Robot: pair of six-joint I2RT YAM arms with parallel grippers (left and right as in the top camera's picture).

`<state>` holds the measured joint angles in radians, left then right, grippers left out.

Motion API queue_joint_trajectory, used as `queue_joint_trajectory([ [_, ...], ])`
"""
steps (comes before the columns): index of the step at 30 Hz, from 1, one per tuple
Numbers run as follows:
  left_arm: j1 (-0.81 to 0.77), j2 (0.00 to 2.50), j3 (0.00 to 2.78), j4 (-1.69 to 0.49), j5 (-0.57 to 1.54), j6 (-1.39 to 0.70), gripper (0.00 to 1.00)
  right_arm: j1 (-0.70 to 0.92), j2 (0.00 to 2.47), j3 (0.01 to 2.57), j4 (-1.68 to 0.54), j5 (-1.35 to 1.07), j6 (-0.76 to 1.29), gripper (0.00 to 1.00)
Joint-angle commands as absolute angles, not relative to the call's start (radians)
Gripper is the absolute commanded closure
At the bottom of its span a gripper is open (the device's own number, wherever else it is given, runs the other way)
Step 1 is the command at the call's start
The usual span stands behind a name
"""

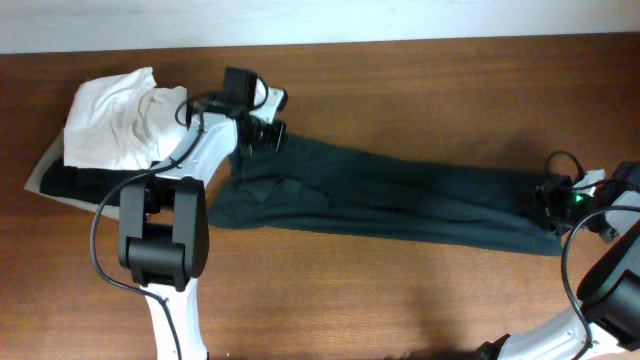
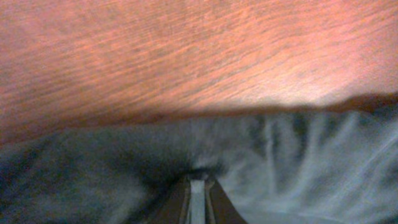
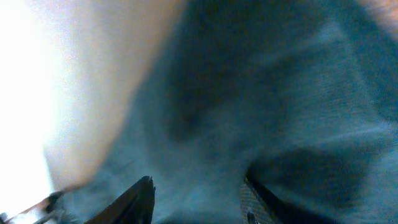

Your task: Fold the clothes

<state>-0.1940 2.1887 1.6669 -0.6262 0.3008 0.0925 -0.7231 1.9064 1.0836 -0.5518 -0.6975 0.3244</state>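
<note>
The left arm (image 1: 205, 140) is built of white tubular links and boxy black joint housings, with a thin black cable (image 1: 95, 235) looping beside it. Its left hand (image 1: 268, 133) is black, below a black-and-white camera block (image 1: 245, 88). The right arm (image 1: 612, 275) is likewise black and white, carrying a small green light (image 1: 578, 198) and a curled black wire (image 1: 560, 158). The right hand (image 3: 196, 183) has dark fingers (image 3: 140, 196).

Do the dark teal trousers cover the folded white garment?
No, the dark teal trousers lie stretched along the wooden table, beside the white garment.
</note>
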Motion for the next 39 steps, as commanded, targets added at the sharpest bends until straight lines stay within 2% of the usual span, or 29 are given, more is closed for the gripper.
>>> queue_joint_trajectory([
  [1, -0.157, 2.189, 1.88, -0.794, 0.26, 0.084, 0.86, -0.794, 1.908, 1.219, -0.693, -0.845, 0.115, 0.48],
  [2, -0.143, 2.189, 1.95, -0.868, 0.258, 0.109, 0.84, -0.819, 1.908, 1.259, -0.752, -0.82, 0.054, 0.46],
  [4, -0.132, 2.189, 2.056, -0.986, 0.258, 0.122, 0.74, -0.846, 1.908, 1.281, -0.791, -0.695, -0.001, 0.33],
  [5, -0.133, 2.189, 2.079, -1.016, 0.258, 0.122, 0.71, -0.85, 1.908, 1.279, -0.802, -0.595, -0.021, 0.3],
  [7, -0.135, 2.189, 2.122, -1.091, 0.258, 0.122, 0.65, -0.845, 1.913, 1.276, -0.807, -0.405, -0.038, 0.29],
  [9, -0.136, 2.189, 2.123, -1.122, 0.258, 0.13, 0.63, -0.845, 1.916, 1.276, -0.796, -0.318, -0.038, 0.29],
  [16, -0.136, 2.189, 2.123, -1.14, 0.258, 0.155, 0.62, -0.789, 1.976, 1.252, -0.794, -0.349, -0.082, 0.21],
  [19, -0.136, 2.189, 2.123, -1.15, 0.258, 0.155, 0.61, -0.73, 2.002, 1.252, -0.795, -0.358, -0.102, 0.21],
  [21, -0.136, 2.189, 2.123, -1.161, 0.258, 0.155, 0.62, -0.709, 2.002, 1.25, -0.796, -0.351, -0.116, 0.32],
  [22, -0.136, 2.189, 2.123, -1.163, 0.258, 0.155, 0.61, -0.707, 2.003, 1.249, -0.797, -0.35, -0.116, 0.42],
  [23, -0.136, 2.189, 2.123, -1.164, 0.259, 0.155, 0.62, -0.707, 2.003, 1.245, -0.798, -0.35, -0.116, 0.45],
  [26, -0.136, 2.189, 2.123, -1.172, 0.259, 0.155, 0.62, -0.707, 2.003, 1.237, -0.802, -0.398, -0.115, 0.66],
  [28, -0.136, 2.189, 2.123, -1.176, 0.258, 0.155, 0.62, -0.709, 2.0, 1.253, -0.818, -0.418, -0.102, 0.91],
  [29, -0.136, 2.188, 2.123, -1.18, 0.258, 0.155, 0.62, -0.71, 1.997, 1.27, -0.831, -0.422, -0.09, 0.96],
  [35, -0.134, 2.154, 2.186, -1.288, 0.239, 0.209, 0.62, -0.696, 1.887, 1.488, -1.062, -0.449, -0.074, 0.96],
  [39, -0.134, 2.102, 2.201, -1.3, 0.234, 0.211, 0.62, -0.559, 1.827, 1.494, -1.124, -0.498, -0.07, 0.96],
])
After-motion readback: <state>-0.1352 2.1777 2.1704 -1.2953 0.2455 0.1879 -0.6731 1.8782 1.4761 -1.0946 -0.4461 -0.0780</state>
